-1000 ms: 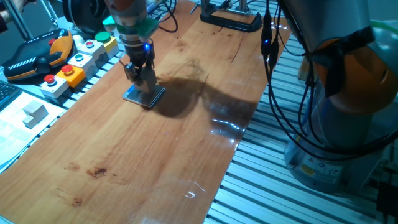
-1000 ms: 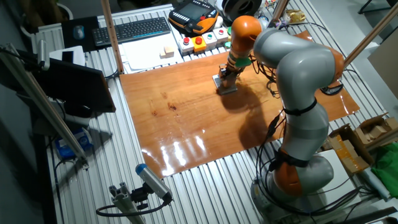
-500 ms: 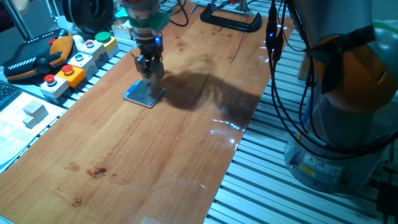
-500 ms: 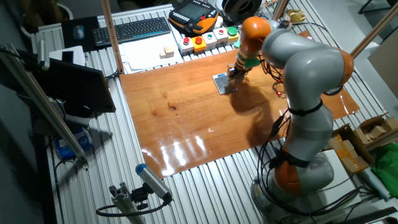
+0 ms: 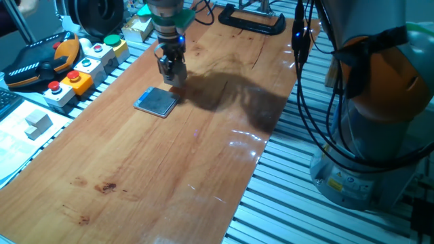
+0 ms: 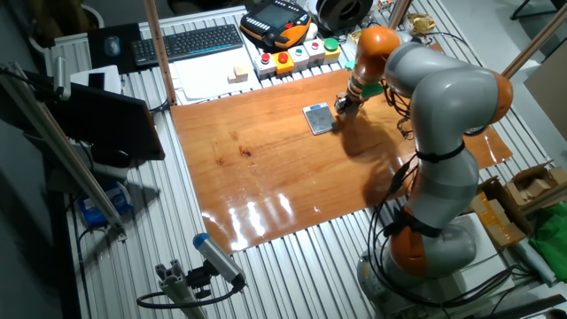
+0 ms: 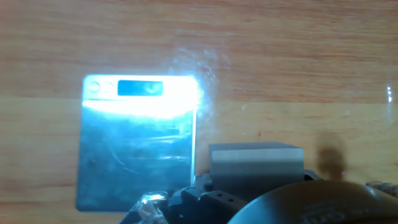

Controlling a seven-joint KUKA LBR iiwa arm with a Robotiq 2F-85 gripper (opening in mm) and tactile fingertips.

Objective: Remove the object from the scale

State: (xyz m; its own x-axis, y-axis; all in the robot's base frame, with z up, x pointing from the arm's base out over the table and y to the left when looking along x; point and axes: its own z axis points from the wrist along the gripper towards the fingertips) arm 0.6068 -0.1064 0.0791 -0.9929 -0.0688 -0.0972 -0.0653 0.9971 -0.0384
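The scale [image 5: 156, 102] lies flat on the wooden table with its top bare; it also shows in the other fixed view [image 6: 318, 118] and in the hand view [image 7: 137, 146], where glare whitens it. My gripper [image 5: 172, 74] hangs just beyond the scale's far right corner, low over the wood, and also shows in the other fixed view [image 6: 344, 105]. It is shut on the object, a pale grey cube [image 7: 255, 168], which the hand view shows just right of the scale. In the fixed views the cube shows below the fingers.
Button boxes [image 5: 81, 71] and a teach pendant [image 5: 41, 61] line the table's left edge. A similar pale block [image 5: 38, 122] sits on white paper. A black clamp [image 5: 251, 24] lies at the far end. Cables [image 5: 298, 61] hang by the arm's base on the right.
The gripper has moved off the scale, back and to the right with the cube in it. The scale stays in place, its top now bare.
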